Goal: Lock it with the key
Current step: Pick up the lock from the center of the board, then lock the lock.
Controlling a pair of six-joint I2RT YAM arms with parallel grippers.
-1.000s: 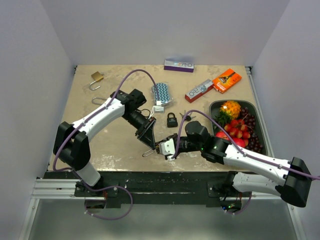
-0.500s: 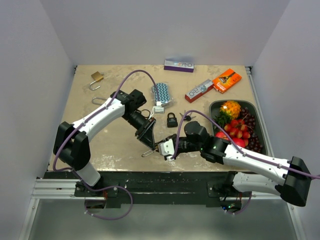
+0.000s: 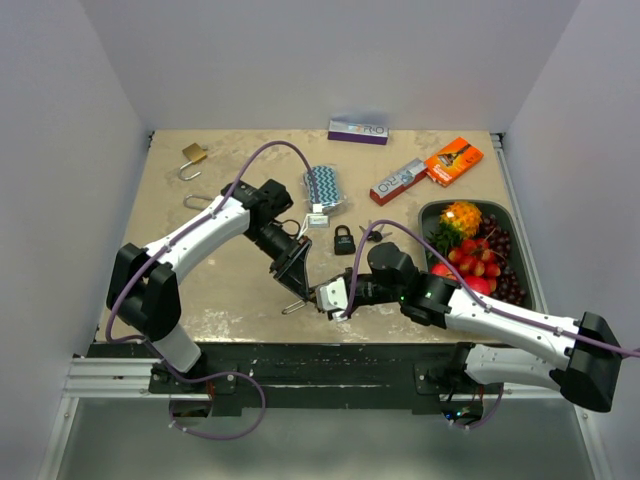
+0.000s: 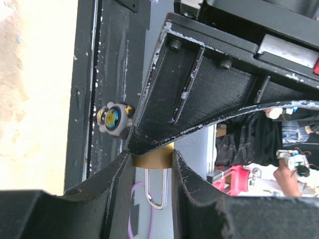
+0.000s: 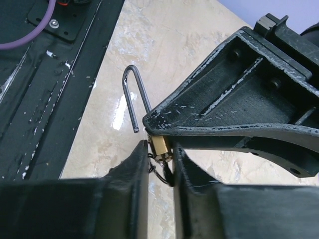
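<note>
My left gripper (image 3: 298, 283) (image 4: 152, 158) is shut on a small brass padlock (image 4: 152, 161) (image 5: 160, 146), held well above the table's near edge. Its silver shackle (image 4: 156, 191) (image 5: 133, 98) hangs open, one leg free. A dark key (image 5: 166, 172) with a wire ring sticks out of the padlock's base. My right gripper (image 3: 322, 299) (image 5: 160, 154) meets the lock from the right. Its two fingers (image 5: 133, 172) stand tight on either side of the key and the lock's base. In the top view the lock is mostly hidden between the two grippers.
A black padlock (image 3: 343, 240) lies mid-table, with another brass padlock (image 3: 193, 154) at the far left. A blue patterned pouch (image 3: 322, 186), a purple box (image 3: 358, 131), a red-white box (image 3: 398, 181) and an orange box (image 3: 454, 161) lie further back. A dark fruit tray (image 3: 430, 212) stands on the right.
The right gripper's jaws have narrowed around the key at the lock's base. Both arms have stayed almost where they were.
</note>
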